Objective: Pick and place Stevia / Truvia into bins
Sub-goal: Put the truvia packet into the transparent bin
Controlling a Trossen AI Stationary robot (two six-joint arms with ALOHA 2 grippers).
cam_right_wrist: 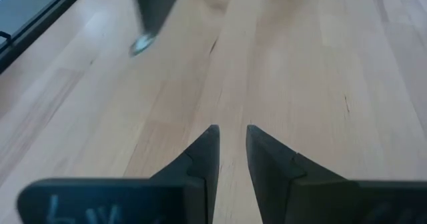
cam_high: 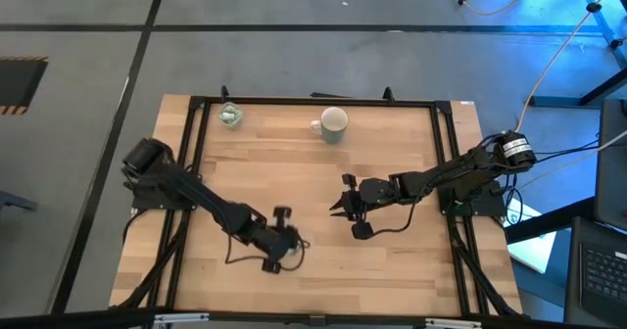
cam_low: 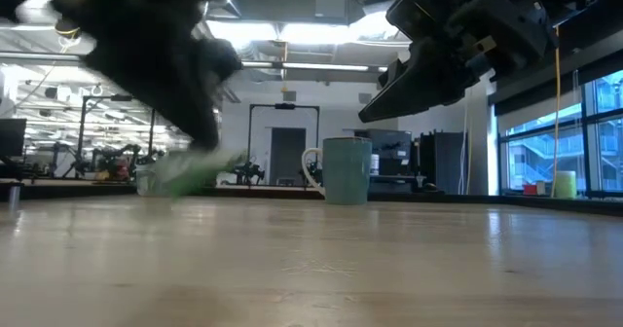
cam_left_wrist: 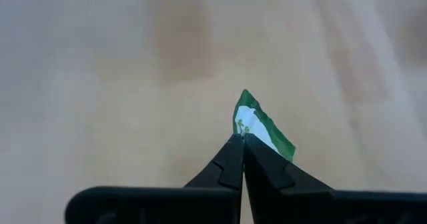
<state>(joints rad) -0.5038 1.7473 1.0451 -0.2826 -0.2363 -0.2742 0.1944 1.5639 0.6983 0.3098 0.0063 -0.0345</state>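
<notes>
Left claw [cam_left_wrist: 241,139], nearest the lens in its own wrist view: fingers pressed together on one corner of a green-and-white sachet [cam_left_wrist: 261,125], whose free end sticks out beyond the tips over bare wood. From above, this claw [cam_high: 294,243] lies at the near left-centre of the desk [cam_high: 392,260]. At desk height the left arm is a dark blur at upper left with a green smear [cam_low: 200,169] below it, probably the sachet, clear of the wood.

Right claw [cam_right_wrist: 231,141]: fingers parted by a narrow gap, grasping nothing, held above bare boards. It waits near the desk's centre [cam_high: 345,204], right of the left claw and well apart from it.

Bins: the mug [cam_high: 333,124] stands at the far edge, centre, handle to the left; the clear cup [cam_high: 230,116] stands at the far left edge, with something pale green inside.

Step in hand, as judged: the pick is made and the carry is under way. The next move calls for taking the sachet across the desk to one of the far bins, centring the claw over the opening and letting go there. The hold is on a corner only, so the paper may swing or slip in transit.

Hard to make out: no other sachets can be seen loose on the desk. The cup's contents cannot be identified, and the mug's interior does not show. In the low view the cup is partly hidden behind the green smear.
</notes>
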